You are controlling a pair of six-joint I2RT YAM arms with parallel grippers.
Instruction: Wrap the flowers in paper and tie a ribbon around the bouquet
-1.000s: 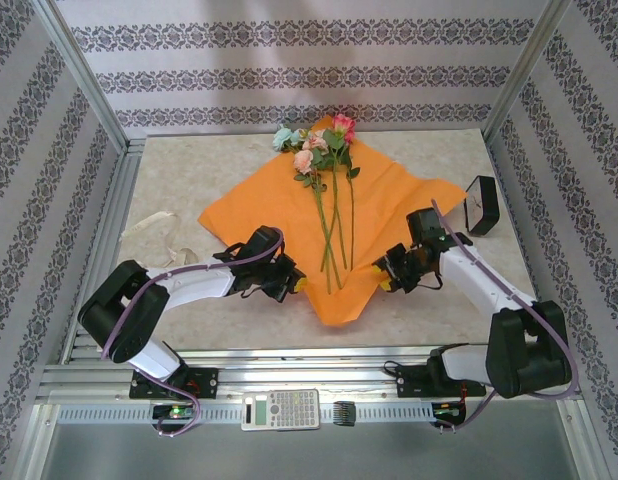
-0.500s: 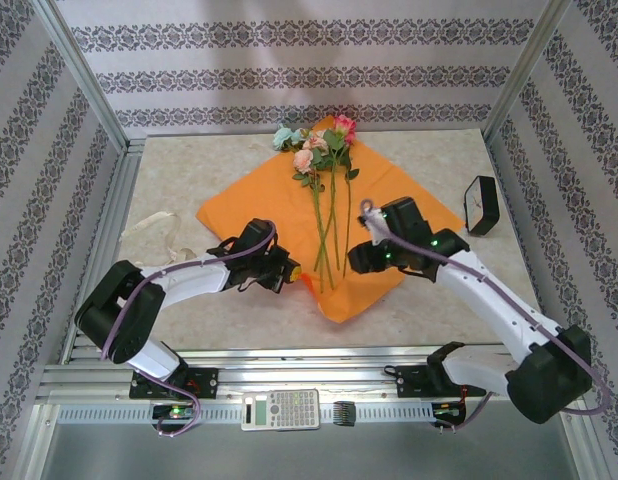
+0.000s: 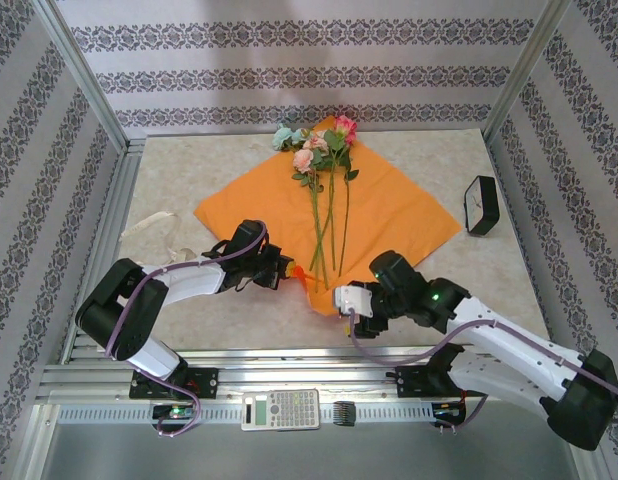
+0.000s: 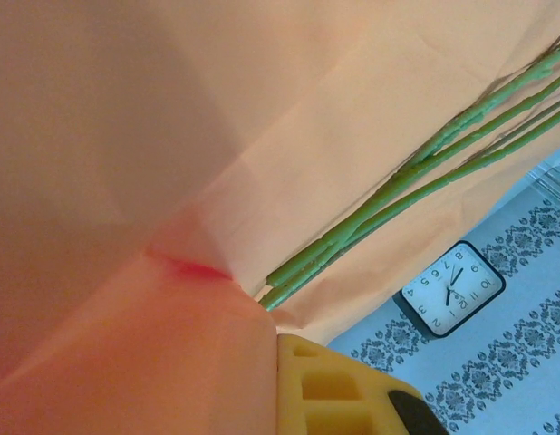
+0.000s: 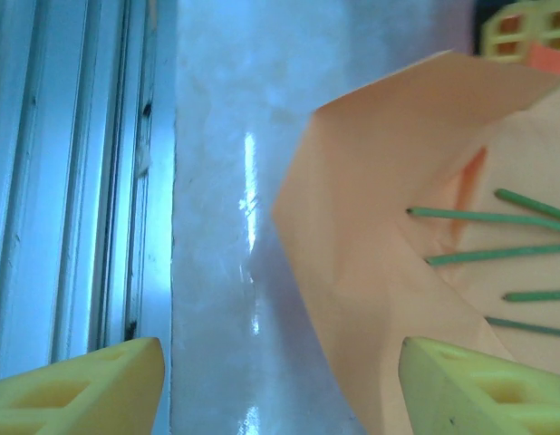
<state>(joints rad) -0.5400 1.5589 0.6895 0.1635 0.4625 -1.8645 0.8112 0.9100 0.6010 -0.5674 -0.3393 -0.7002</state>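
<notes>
The orange paper [image 3: 389, 205] lies spread as a diamond on the table. The flowers [image 3: 319, 150] rest along its middle, blooms at the far corner, green stems [image 3: 329, 225] running toward me. My left gripper [image 3: 282, 270] is shut on the paper's near-left edge, lifting a fold beside the stem ends [image 4: 289, 272]; a yellow finger [image 4: 339, 390] shows under the fold. My right gripper [image 3: 350, 301] stands open just off the paper's near corner [image 5: 352, 217], its fingers [image 5: 81, 385] wide apart with nothing between them. The beige ribbon [image 3: 154, 235] lies bunched at the left.
A small black clock [image 3: 481, 205] stands right of the paper. A calculator [image 3: 280, 408] rests on the near rail. The metal table edge [image 5: 72, 181] runs close to the right gripper. Patterned walls enclose the table.
My right gripper left the paper's right side, swung to the near corner and opened wider. The paper's right half now lies flat. The left gripper kept its hold, shifting slightly left.
</notes>
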